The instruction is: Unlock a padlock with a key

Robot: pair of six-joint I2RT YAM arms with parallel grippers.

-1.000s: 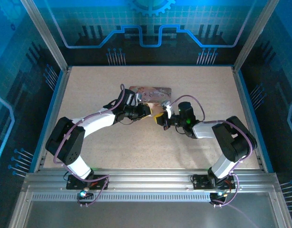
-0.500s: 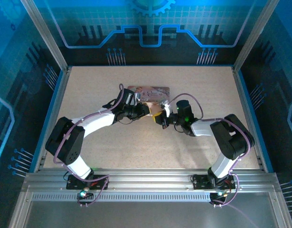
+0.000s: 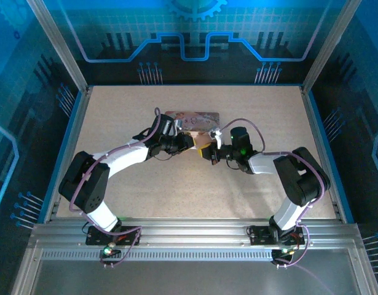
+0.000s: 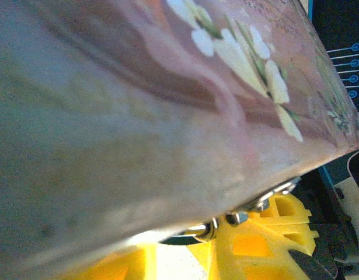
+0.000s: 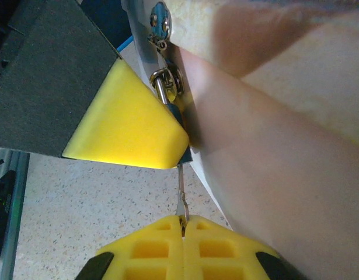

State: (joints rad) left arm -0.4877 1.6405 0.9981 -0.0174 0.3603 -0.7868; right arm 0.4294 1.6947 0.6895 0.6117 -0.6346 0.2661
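Inventory: one desk (image 3: 268, 117), two arms, one pink tin (image 3: 195, 118), one left gripper (image 3: 193, 142), one right gripper (image 3: 208, 153), one padlock (image 5: 179, 112), one key (image 5: 181, 195).

Top view: tin flat on the desk. Both grippers at the tin's near long side, close together, with the left gripper at the tin's edge and the right gripper just right of it. Padlock and key too small to resolve here.

Left wrist view: tin's flowered surface close up and blurred. Below the tin's edge, a metal ring (image 4: 207, 231) and yellow finger material. Left jaws slightly spread.

Right wrist view: fine detail lacking in the other two.
- Hung on the tin's front wall below a metal hasp (image 5: 160, 17): the padlock, with bluish body and small shackle.
- Against the tin, just beside the padlock: one yellow finger (image 5: 129, 125) of the left gripper.
- Right jaws pressed together, pinching the key by its lower end.
- Key thin and upright, upper end at the padlock's underside. Inserted or only touching: cannot tell.
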